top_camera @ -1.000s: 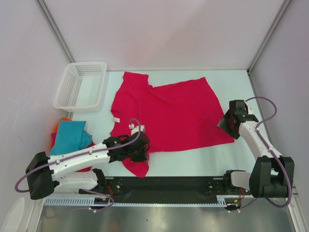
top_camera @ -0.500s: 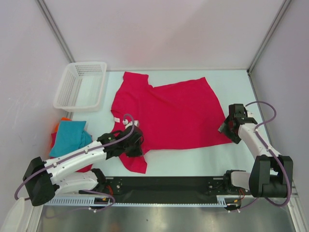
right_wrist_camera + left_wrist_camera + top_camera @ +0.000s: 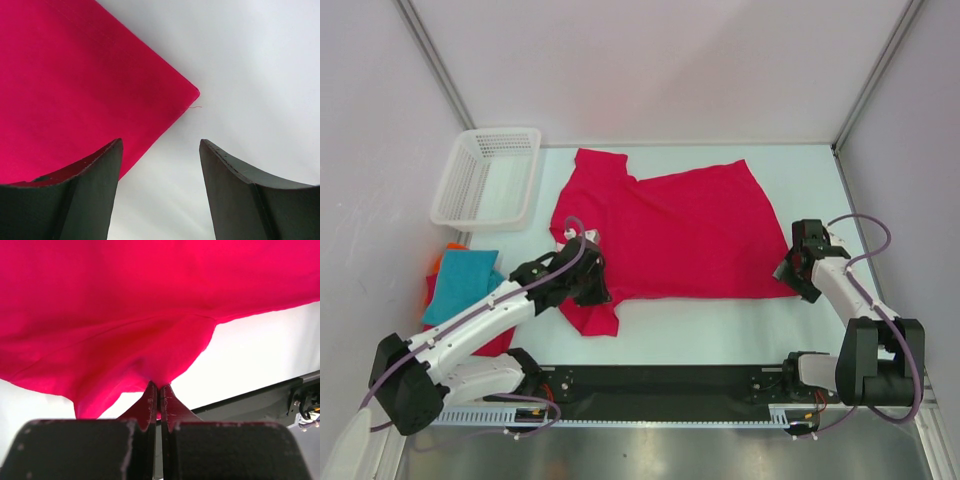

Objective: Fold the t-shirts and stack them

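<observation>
**Desk:** Where does the fold stand?

**Me:** Early, I'd say. The large crimson-red cloth t-shirt (image 3: 670,235) lies spread on the white table (image 3: 720,325), collar to the left and hem to the right, with no clean fold in it yet. My left gripper (image 3: 159,386) is clenched on a pinch of the near sleeve. In the left wrist view the cloth tents up from the fingertips.

**Desk:** And the right one?

**Me:** My right gripper (image 3: 160,150) is released, fingers wide apart, grasping nothing. It hovers over the near hem corner, which lies flat on the table between the fingers.

**Desk:** The other shirts?

**Me:** A folded teal cloth t-shirt (image 3: 465,280) sits at the left edge on top of a red folded one (image 3: 501,341). A bit of orange cloth (image 3: 442,258) peeks out behind them. The pile is near the white plastic mesh basket (image 3: 470,222), not in it.

**Desk:** Next move?

**Me:** I judge the near side has to be carried over the body and laid flat. For that the right claw should come down and close on the hem corner, so both near points travel together. If I pull with one alone, the cloth will likely drag and bunch.
</observation>
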You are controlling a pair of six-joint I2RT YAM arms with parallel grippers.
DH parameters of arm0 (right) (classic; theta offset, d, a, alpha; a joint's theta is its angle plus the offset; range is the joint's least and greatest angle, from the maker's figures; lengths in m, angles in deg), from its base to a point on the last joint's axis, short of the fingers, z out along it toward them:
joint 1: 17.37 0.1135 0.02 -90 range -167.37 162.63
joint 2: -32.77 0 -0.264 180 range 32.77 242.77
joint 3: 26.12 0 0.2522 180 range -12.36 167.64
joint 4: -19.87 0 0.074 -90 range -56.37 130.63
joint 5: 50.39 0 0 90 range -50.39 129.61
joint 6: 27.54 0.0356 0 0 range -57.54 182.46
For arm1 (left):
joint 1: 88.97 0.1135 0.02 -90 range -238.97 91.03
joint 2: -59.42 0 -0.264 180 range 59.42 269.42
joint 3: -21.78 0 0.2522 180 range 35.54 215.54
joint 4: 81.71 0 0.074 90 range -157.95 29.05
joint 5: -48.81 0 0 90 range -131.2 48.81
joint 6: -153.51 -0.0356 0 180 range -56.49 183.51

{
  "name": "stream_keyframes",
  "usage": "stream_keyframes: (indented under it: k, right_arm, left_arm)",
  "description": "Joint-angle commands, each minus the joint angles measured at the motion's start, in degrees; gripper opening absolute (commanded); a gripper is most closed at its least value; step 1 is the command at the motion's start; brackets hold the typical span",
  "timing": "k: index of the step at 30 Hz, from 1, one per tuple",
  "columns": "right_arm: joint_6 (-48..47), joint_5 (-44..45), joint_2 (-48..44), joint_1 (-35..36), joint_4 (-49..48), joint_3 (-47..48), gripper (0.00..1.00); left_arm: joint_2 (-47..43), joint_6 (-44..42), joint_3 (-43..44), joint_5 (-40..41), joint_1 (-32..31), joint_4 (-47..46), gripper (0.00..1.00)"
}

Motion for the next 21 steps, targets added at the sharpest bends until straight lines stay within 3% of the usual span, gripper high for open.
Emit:
stream_keyframes:
  k: [1, 9, 12, 13, 16, 21]
  right_arm:
    - [1.4, 2.3, 0.9, -0.1, -1.7, -0.6, 0.68]
    - [2.1, 1.8, 2.7, -0.1, -4.0, -1.7, 0.64]
    - [1.4, 1.3, 2.4, -0.1, -4.8, -2.3, 0.49]
    - [1.2, 1.1, 2.3, -0.1, -5.3, -2.3, 0.28]
    - [0.7, 0.5, 2.0, -0.1, -5.6, -2.3, 0.0]
    - [0.4, 0.1, -0.1, -0.1, -5.4, -2.3, 0.0]
  left_arm:
    - [0.2, -3.4, 3.2, -3.3, 2.2, -1.1, 0.0]
    - [0.8, -5.9, 4.2, -5.0, 5.0, -0.2, 0.0]
    - [0.8, -6.2, 4.2, -5.3, 5.5, -0.2, 0.0]
    - [0.8, -6.2, 4.2, -5.3, 5.6, -0.2, 0.0]
    - [0.7, -6.4, 4.2, -5.6, 5.9, -0.2, 0.0]
    - [-0.2, -6.5, 3.9, -6.1, 6.6, -0.2, 0.0]
